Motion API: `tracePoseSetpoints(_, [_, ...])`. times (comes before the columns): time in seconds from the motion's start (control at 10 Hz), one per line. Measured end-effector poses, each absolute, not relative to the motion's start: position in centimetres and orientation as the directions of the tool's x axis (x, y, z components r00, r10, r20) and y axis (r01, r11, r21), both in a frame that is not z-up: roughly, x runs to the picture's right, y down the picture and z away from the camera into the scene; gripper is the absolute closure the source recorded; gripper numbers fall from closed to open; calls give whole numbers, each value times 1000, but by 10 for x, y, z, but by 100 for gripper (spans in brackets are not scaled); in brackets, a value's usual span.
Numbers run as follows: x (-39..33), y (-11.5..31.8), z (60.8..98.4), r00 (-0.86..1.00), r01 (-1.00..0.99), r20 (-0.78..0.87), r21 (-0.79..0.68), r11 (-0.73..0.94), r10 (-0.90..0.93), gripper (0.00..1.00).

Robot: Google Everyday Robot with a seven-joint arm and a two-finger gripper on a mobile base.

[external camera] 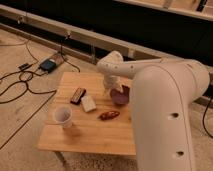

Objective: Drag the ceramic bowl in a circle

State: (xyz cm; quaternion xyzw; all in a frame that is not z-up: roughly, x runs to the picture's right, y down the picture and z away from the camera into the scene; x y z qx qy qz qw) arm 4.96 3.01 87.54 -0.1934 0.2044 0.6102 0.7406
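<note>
The ceramic bowl (120,95), small, round and dark maroon, sits on the wooden table (85,135) near its right side, partly hidden by my white arm. My gripper (112,85) hangs down from the wrist at the bowl's left rim, touching or just over it. A white cup (63,116) with a pinkish inside stands at the table's left front. A small reddish-brown elongated object (109,115) lies just in front of the bowl.
A dark flat packet (78,95) and a white bar (89,103) lie left of the bowl. My large white arm (165,110) covers the table's right edge. Cables and a blue box (48,64) lie on the floor at left.
</note>
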Motion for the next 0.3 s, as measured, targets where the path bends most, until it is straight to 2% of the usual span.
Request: tracePoseSetpoints(0.3, [47,30,876,176,-982,-539,-40,184,824,32])
